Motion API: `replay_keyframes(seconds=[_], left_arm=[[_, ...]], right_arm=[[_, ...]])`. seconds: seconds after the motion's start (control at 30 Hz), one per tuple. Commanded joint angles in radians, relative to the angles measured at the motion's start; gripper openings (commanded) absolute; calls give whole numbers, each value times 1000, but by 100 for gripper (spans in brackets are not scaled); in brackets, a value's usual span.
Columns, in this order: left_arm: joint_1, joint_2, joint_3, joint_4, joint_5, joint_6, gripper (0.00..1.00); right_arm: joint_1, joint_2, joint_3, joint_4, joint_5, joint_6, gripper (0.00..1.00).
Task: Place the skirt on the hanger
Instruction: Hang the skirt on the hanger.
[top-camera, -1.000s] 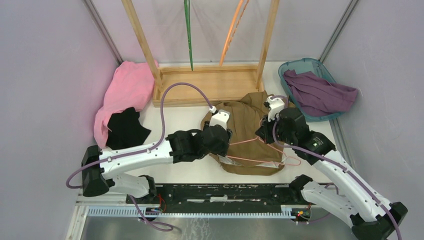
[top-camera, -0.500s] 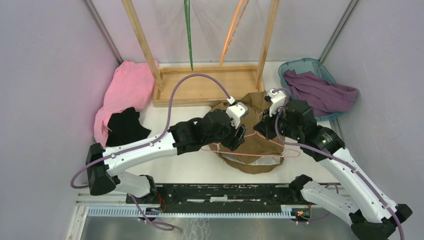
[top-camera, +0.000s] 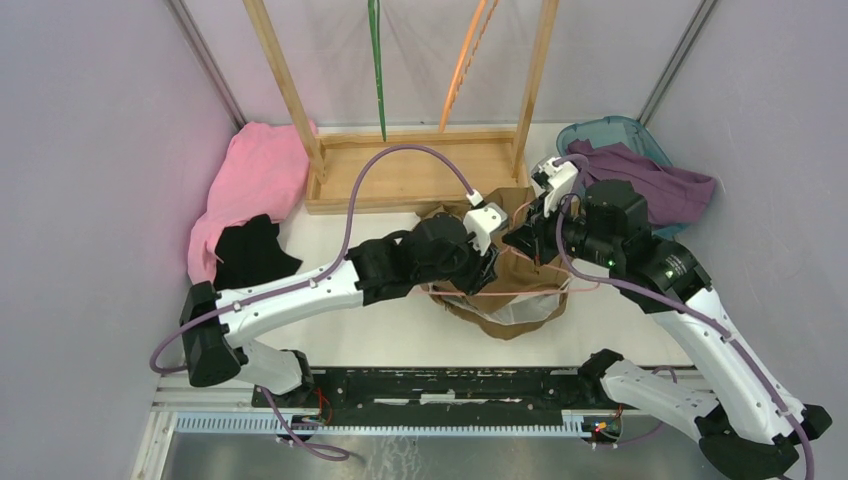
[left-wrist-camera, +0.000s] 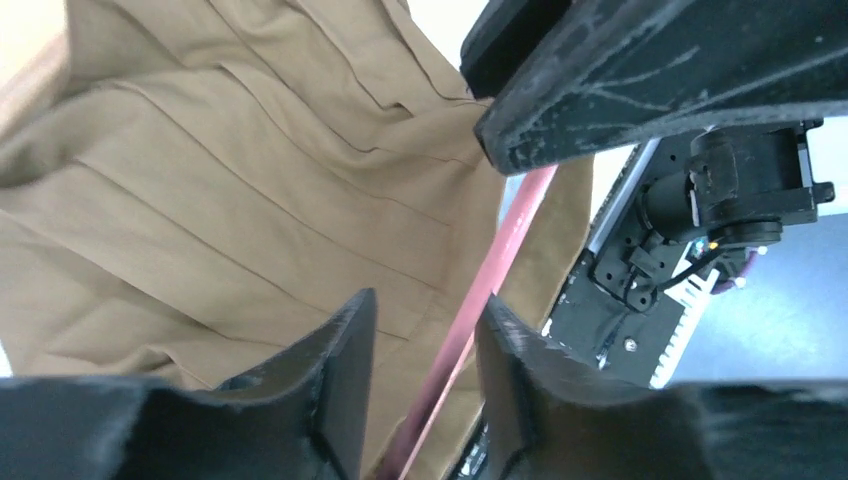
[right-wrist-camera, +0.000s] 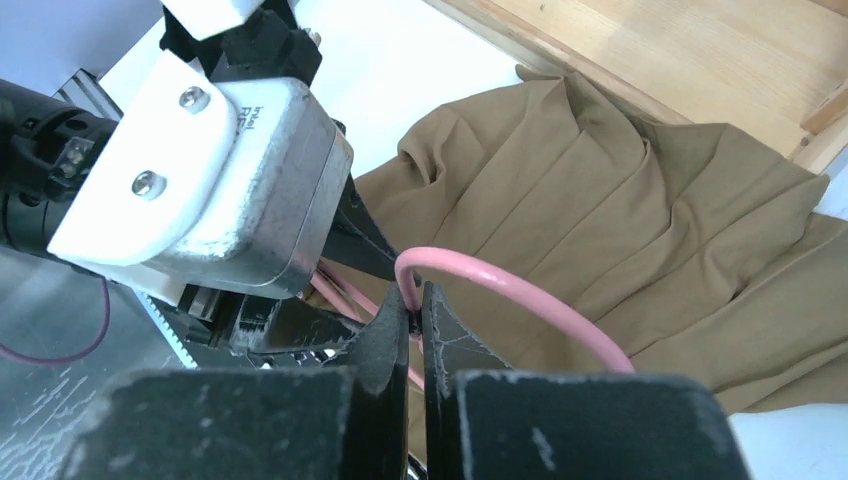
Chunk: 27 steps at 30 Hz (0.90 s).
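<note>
Two robot arms meet over a brown skirt (top-camera: 530, 275) and a pink hanger (top-camera: 583, 284) on a white bench (top-camera: 370, 330).
From above, the skirt lies bunched mid-bench, just in front of a wooden rack (top-camera: 410, 175), with the left gripper (top-camera: 488, 262) and right gripper (top-camera: 527, 235) close together over it. In the left wrist view, the left gripper's jaws stand partly apart, the hanger's pink bar running between them over pleated brown cloth. In the right wrist view, the right gripper is pinched closed on the hanger's curved hook, above the skirt.

Most of pink hanger (right-wrist-camera: 520, 292) in sight over skirt (right-wrist-camera: 640, 210)
</note>
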Motion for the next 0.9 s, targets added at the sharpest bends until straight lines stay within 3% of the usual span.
replay_keyframes(seconds=[0.0, 0.1, 0.13, 0.47, 0.87], left_arm=[[9, -51, 64, 69, -4, 47, 35], [22, -59, 115, 43, -12, 32, 5], [25, -60, 136, 27, -28, 27, 4], [53, -55, 346, -140, -160, -38, 3], [53, -87, 485, -237, -234, -121, 3]], right_arm=[[5, 19, 112, 51, -54, -2, 1], [6, 57, 193, 44, -74, -7, 1], [6, 74, 225, 41, -82, -6, 1], [5, 227, 474, 8, -104, -5, 3], [5, 282, 631, -57, -26, 24, 37]])
